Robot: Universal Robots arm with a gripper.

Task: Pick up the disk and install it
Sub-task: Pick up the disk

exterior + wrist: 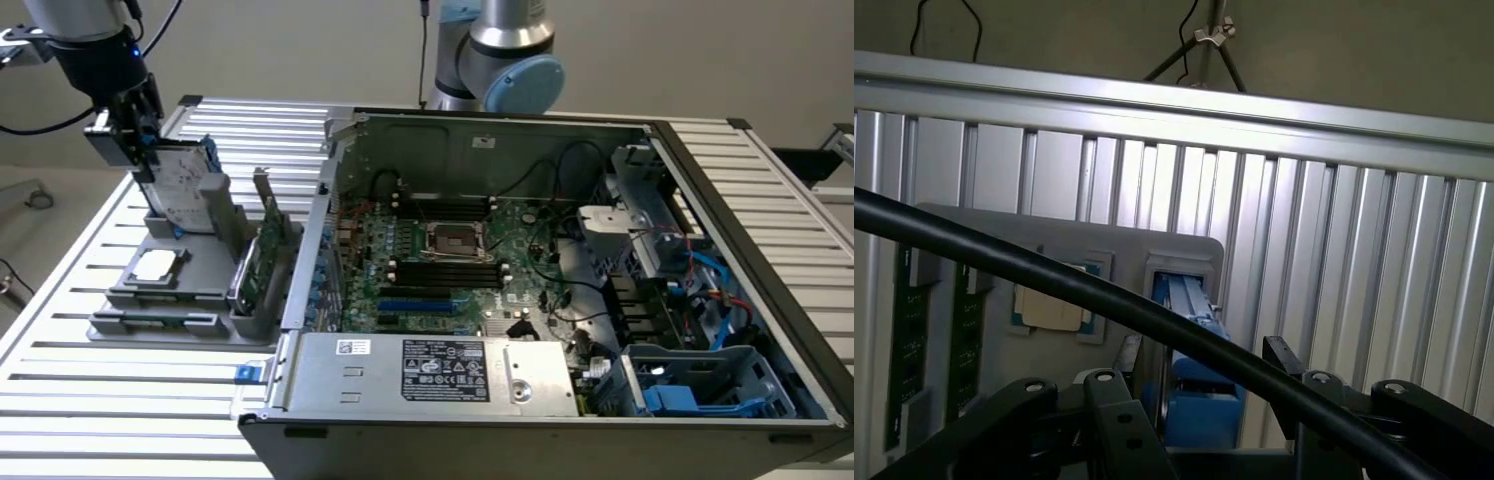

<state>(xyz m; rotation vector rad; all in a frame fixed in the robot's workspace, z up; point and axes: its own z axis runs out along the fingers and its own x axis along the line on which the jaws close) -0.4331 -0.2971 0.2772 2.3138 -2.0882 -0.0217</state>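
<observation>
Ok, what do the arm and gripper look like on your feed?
The arm is silver-grey tubing with a pale blue joint cap. The gripper is black, with bolted linkage fingers, a small blue light above it, and a thick black cable running past the wrist.

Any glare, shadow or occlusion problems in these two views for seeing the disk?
Exterior view: even light, disk well lit in its rack, table slats bright but not washed out, case interior darker toward the exterior view's right. Wrist view: glare band along the rail; a black cable crosses in front of the disk and hides part of it.
</observation>
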